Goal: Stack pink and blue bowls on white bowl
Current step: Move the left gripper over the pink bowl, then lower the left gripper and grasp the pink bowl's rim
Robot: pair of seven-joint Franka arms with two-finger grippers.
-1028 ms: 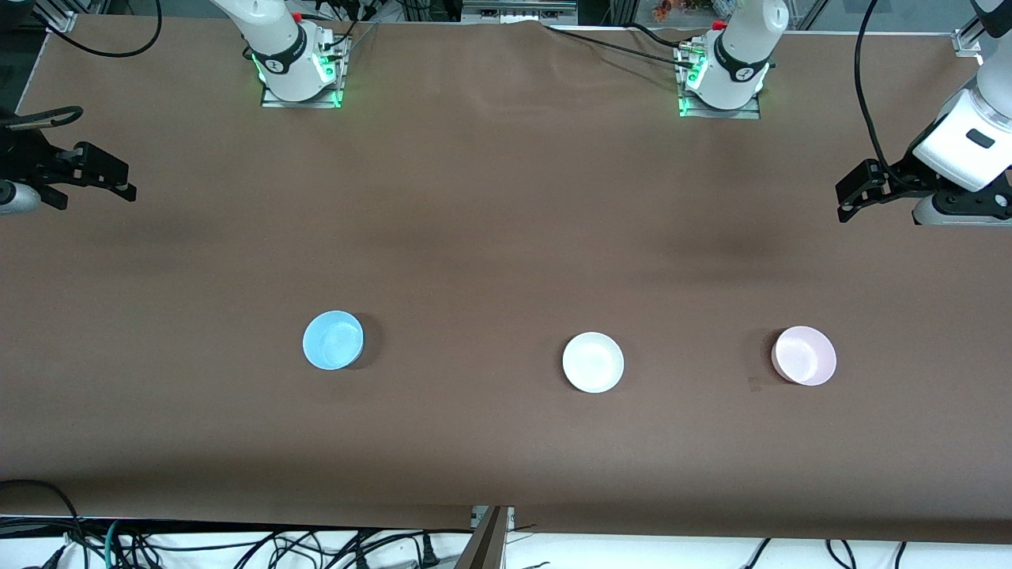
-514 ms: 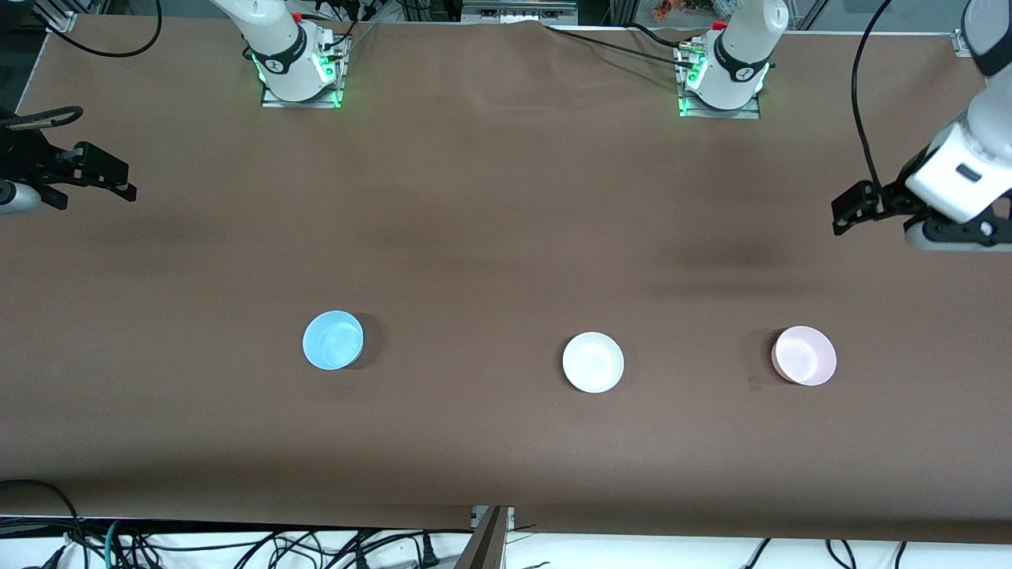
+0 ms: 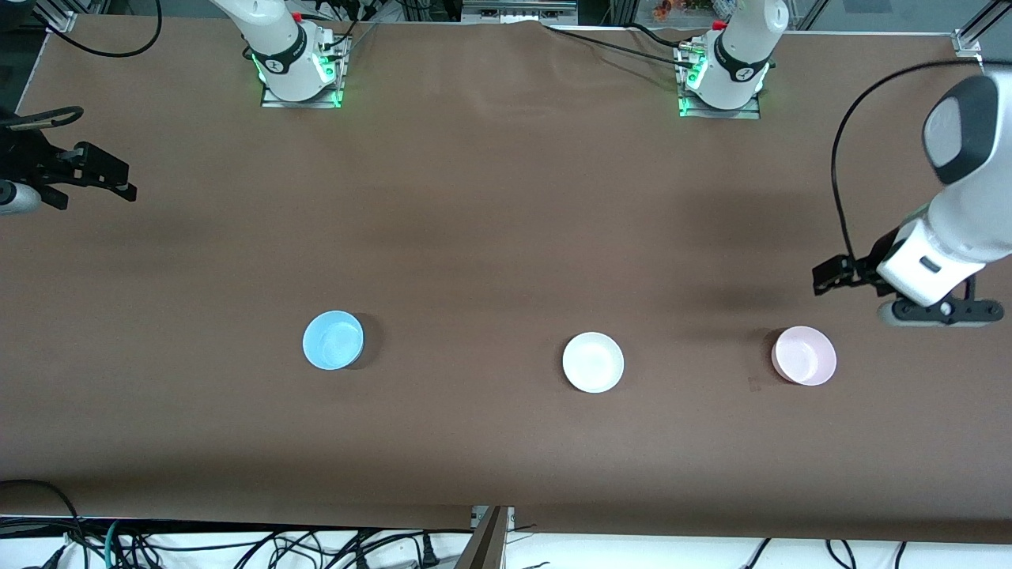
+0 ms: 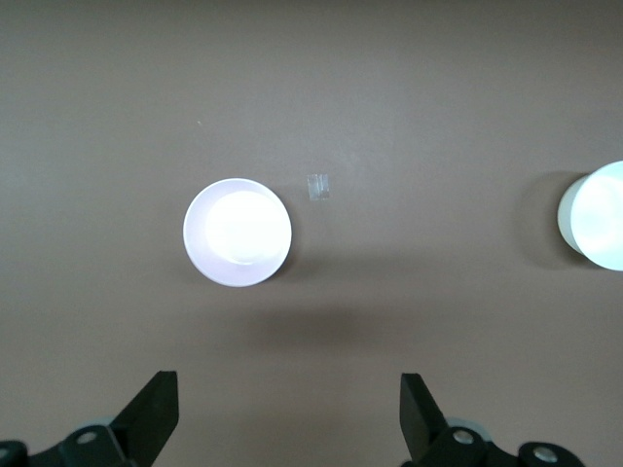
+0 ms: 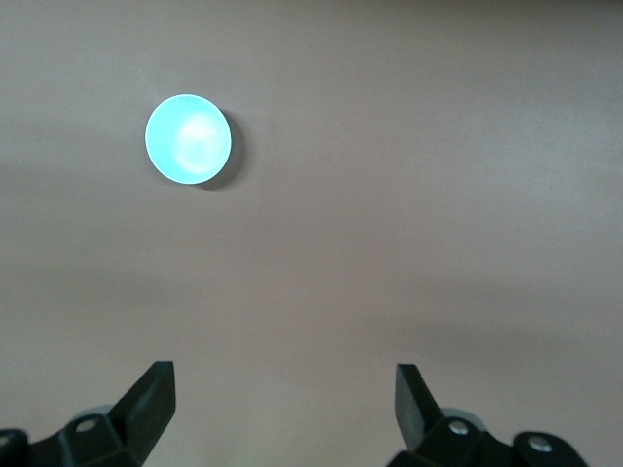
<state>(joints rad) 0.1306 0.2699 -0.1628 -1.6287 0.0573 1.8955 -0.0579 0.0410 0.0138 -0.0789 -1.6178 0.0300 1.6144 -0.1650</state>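
Three bowls sit in a row on the brown table (image 3: 506, 442), all apart, none stacked. Blue bowl (image 3: 333, 340) is toward the right arm's end, white bowl (image 3: 593, 362) in the middle, pink bowl (image 3: 804, 356) toward the left arm's end; white and pink lie a bit nearer the front cam than blue.

Left gripper (image 3: 826, 278) hangs over bare table just by the pink bowl, fingers spread wide, holding nothing. Its wrist cam shows pink bowl (image 4: 238, 232) w/ a small clear scrap (image 4: 318, 186) beside it, and the white bowl's edge (image 4: 594, 216).

Right gripper (image 3: 118, 183) waits over the table edge at its own end, fingers apart, empty; its wrist cam shows the blue bowl (image 5: 189, 139).
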